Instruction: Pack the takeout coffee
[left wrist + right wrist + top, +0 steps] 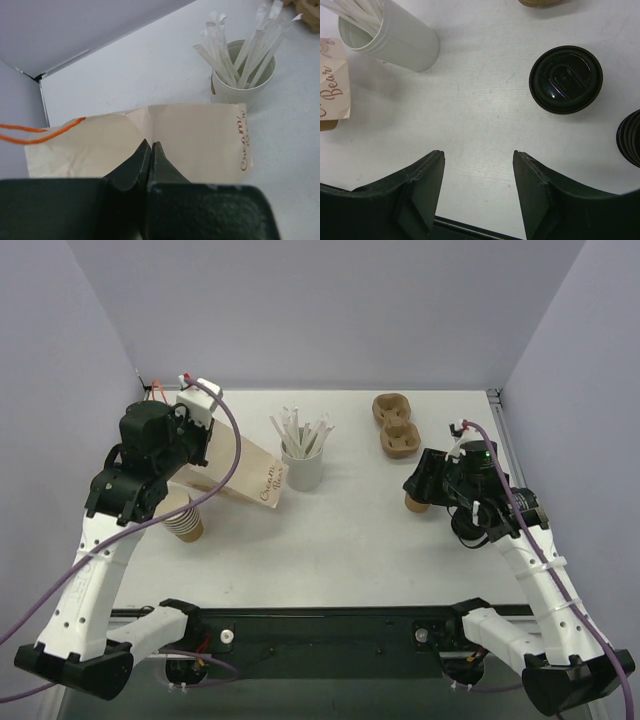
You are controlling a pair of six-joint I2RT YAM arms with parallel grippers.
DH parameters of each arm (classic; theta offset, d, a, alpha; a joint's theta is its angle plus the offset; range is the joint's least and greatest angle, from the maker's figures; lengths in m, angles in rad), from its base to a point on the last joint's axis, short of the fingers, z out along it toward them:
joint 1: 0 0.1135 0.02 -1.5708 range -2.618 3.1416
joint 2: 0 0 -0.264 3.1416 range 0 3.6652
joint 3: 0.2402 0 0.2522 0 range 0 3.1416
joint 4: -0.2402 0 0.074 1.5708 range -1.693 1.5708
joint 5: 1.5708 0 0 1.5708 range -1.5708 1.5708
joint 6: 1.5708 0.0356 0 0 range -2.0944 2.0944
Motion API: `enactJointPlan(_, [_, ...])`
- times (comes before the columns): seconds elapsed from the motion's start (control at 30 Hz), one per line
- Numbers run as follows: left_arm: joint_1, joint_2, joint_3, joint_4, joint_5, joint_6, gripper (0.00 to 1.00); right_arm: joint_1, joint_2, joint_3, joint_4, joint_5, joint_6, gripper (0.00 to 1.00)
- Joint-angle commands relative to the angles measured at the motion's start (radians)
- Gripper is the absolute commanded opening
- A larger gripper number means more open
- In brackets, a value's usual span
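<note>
Watching left gripper [151, 147] clamped on the bag [200, 137] edge, right gripper [478, 157] gaping with coffee [565, 79] upright just ahead, off-centre, ungripped: thin paper could slip or tear, or jaws could tip the cup.

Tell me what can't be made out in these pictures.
- Takeout coffee: top view, right arm covers all but a brown sliver.
- Stack of black lids: right wrist view, cut off by the right edge.
- Left gripper, shut: left wrist view, its own fingers hide whether it pinches the paper bag.
</note>
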Motion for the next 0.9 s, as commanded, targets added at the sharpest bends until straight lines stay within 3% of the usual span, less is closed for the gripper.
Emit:
enactJointPlan(0.0, [-0.018, -0.062, 0.048, -0.003, 0.133, 0.064, 0.0, 0.007, -0.029, 0.023, -0.035, -0.029, -0.002, 0.57])
enactJointPlan(0.2, [-0.061, -0.07, 0.175, -0.116, 0.332, 0.071, 0.0, 0.007, -0.066, 0.046, -0.054, -0.06, 0.004, 0.57])
enactJointPlan(0.33, [-0.092, -0.131, 0.118, -0.103, 0.59, 0.097, 0.0, 0.007, -0.094, 0.048, -0.055, -0.081, -0.007, 0.58])
enactJointPlan(0.43, [-0.107, -0.163, 0.093, -0.069, 0.695, 0.061, 0.0, 0.007, -0.112, 0.042, -0.055, -0.086, -0.005, 0.58])
enactJointPlan(0.87, [-0.247, -0.15, -0.048, 0.0, 0.789, 0.005, 0.0, 0.007, -0.161, 0.027, -0.054, -0.153, 0.024, 0.58])
